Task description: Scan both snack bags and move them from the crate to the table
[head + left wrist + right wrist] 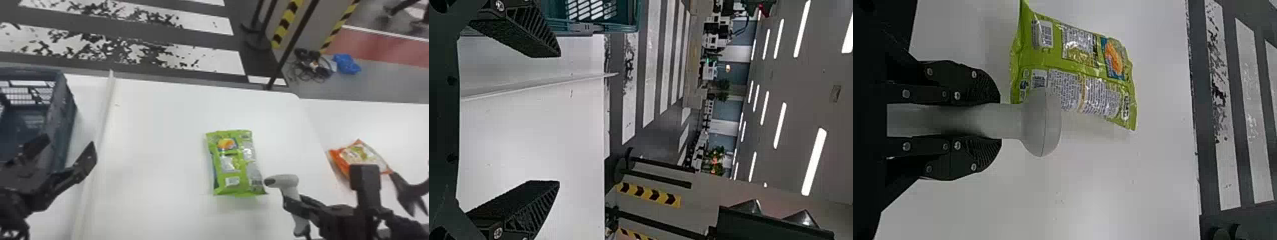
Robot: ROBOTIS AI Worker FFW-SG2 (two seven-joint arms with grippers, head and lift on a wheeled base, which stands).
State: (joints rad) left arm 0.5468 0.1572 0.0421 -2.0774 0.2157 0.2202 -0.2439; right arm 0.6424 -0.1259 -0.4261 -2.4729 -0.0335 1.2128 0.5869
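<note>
Green foil snack bag (234,164) and orange-white foil packet (362,155) lie on white tabletop (159,127) — outside the blue plastic crate (60,111). Your right gripper (997,121) clamps the grey scanner (287,181), left gripper (558,119) spread wide; probably 1 scan remains.

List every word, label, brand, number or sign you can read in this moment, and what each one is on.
Nothing can be quoted.
Green snack bag: print blocks and barcodes, too small and blurred to read.
Orange snack bag: front print, too blurred to read.
Yellow-and-black striping behind the table: a marking, no legible words.
</note>
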